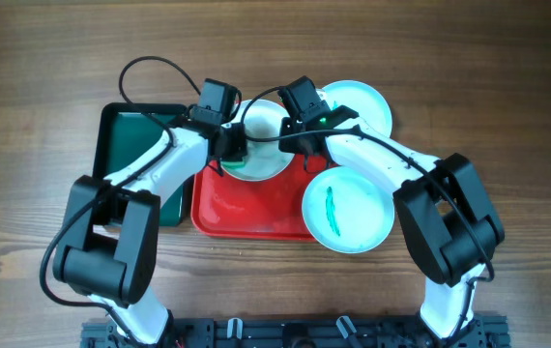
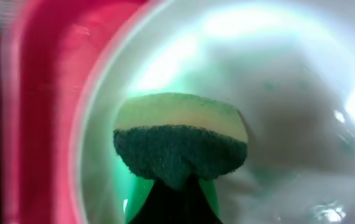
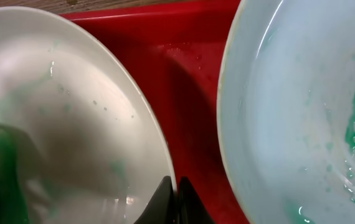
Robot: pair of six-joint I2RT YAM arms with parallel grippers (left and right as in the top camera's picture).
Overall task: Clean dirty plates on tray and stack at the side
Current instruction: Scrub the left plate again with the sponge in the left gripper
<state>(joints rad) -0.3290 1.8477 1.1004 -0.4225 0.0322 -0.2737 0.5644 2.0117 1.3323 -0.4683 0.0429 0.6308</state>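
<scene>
White plate [image 3: 71, 112] rim in R end effector [image 3: 176, 193] — sponge [image 2: 180, 143] on it.

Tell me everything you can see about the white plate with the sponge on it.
The white plate is round, shallow and glossy, with a raised rim. It sits at the far end of the red tray, wet, with droplets and faint green smears inside. The left gripper presses a yellow-and-green sponge against its inner face, while the jaws of the right gripper pinch its rim. Whether it lies flat is unclear.
</scene>
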